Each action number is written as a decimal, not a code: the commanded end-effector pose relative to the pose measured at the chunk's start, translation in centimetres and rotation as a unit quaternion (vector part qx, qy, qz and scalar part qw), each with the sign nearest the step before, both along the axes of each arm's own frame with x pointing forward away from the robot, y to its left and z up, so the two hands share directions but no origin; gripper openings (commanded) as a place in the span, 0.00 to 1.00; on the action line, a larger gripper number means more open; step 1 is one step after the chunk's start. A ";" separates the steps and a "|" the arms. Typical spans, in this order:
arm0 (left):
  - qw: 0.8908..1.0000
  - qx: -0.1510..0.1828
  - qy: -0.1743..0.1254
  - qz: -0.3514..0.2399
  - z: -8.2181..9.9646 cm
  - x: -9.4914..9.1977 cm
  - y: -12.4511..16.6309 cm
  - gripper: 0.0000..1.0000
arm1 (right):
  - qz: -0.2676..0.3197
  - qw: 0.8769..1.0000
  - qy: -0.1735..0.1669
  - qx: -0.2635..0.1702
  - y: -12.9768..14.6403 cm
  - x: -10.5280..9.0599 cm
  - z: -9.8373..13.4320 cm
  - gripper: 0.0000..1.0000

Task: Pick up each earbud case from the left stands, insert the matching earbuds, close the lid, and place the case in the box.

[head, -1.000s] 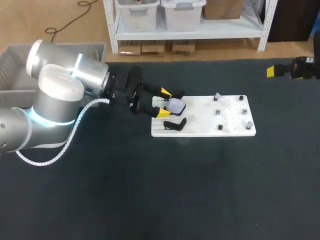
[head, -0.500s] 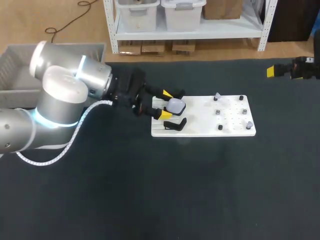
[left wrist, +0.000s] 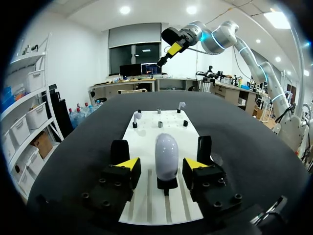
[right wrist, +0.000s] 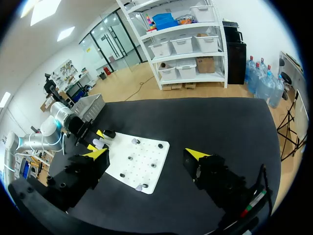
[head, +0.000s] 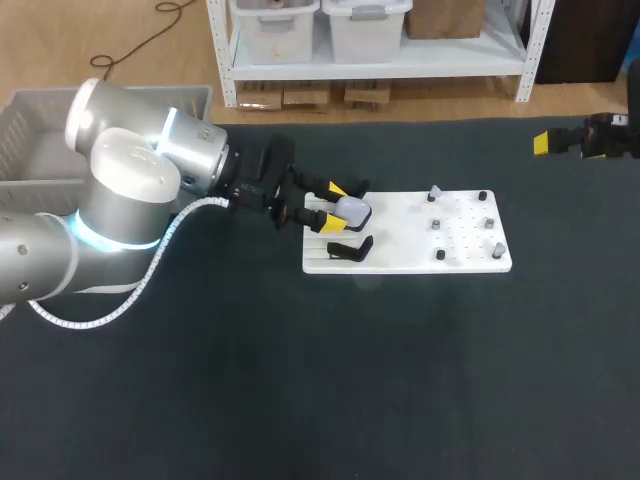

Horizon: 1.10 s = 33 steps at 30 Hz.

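Left wrist view, left pincer (left wrist: 161,164): spread open, one yellow tip on each side of the earbud case, a gap visible on both sides, nothing gripped.
Earbud case (left wrist: 166,155): pale and rounded, standing upright between the open fingers, seated on a small black stand (left wrist: 167,183).
Board (left wrist: 146,205): white and flat on the dark desk (left wrist: 88,147), running ahead from under the pincer, with grooves at its near end.
Pegs (left wrist: 159,124): short and dark, spaced over the board's far half, well ahead of the case.
Earbuds (left wrist: 137,116): two small white pieces, each on a peg at the far part of the board, one on either side.
Head view, left arm (head: 120,200): in from the left, its pincer level with the board's left end, the case between the yellow tips.
Second stand (head: 350,250): black, on the board's front-left part, just beside the pincer.
Box (head: 20,120): grey and slatted, at the desk's far-left corner behind the left arm, well apart from the board.
Right pincer (right wrist: 146,153): fingers wide apart with nothing between them, well apart from the board at the desk's far-right edge.
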<state>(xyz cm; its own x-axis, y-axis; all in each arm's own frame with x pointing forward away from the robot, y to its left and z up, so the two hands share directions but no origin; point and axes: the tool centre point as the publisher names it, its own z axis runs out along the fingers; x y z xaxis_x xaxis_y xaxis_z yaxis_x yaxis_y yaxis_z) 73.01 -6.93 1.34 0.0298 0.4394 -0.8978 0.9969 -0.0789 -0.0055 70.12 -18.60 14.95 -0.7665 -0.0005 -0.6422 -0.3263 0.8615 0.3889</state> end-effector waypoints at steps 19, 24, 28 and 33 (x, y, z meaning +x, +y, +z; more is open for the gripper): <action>1.000 0.001 0.002 0.001 -0.3 0.1 -0.6 0.53 | -0.001 1.000 0.000 -0.001 0.0 0.0 0.0 1.00; 1.000 0.002 0.002 -0.001 -0.3 0.1 -0.7 0.51 | -0.001 1.000 0.000 -0.001 0.0 0.0 0.0 1.00; 1.000 0.004 0.002 0.000 -0.5 0.0 -0.8 0.52 | -0.001 1.000 0.000 -0.001 0.0 0.0 0.0 1.00; 1.000 0.006 0.002 0.001 -0.5 0.0 -0.7 0.49 | -0.001 1.000 0.000 -0.001 0.0 0.0 0.0 1.00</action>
